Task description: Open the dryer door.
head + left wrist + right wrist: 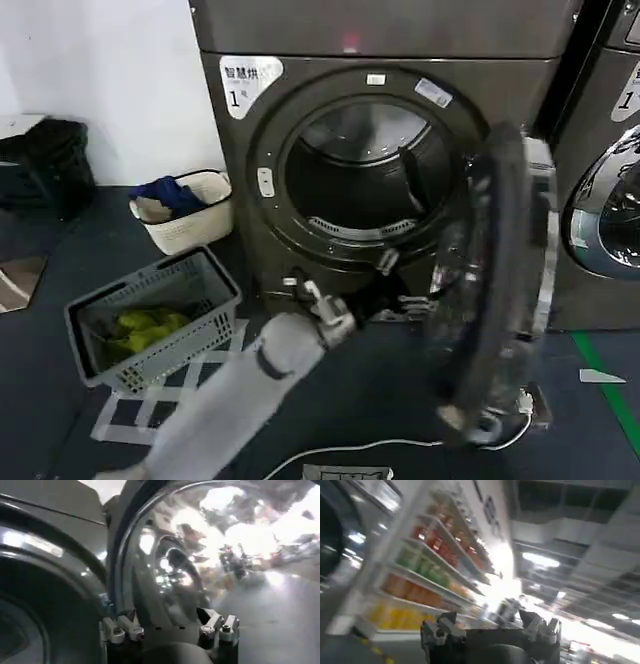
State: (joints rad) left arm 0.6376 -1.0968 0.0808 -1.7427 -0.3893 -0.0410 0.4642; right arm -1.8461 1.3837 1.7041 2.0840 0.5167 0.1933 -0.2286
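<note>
Flanking dryer (300,130): two baskets, grey (160,315) and white (190,210), at its left | dryer door (500,280) swung wide, edge-on, long axis upright, at drum's right | left gripper (385,290) spread empty beneath drum mouth | right gripper (490,627) fingers parted, empty

Left claw (385,285) open, arm stretched forward; right claw (490,630) open.

There are two big machines: one dryer (300,150) in the middle and a second machine (605,180) at the right edge. Each has one round door, so two doors: the dryer door (500,290), swung open, and the other door (608,215), closed. Two baskets sit on the floor: one grey basket (155,315) and one white basket (190,212). One robot arm (240,390) reaches in, with one left gripper (310,297).
</note>
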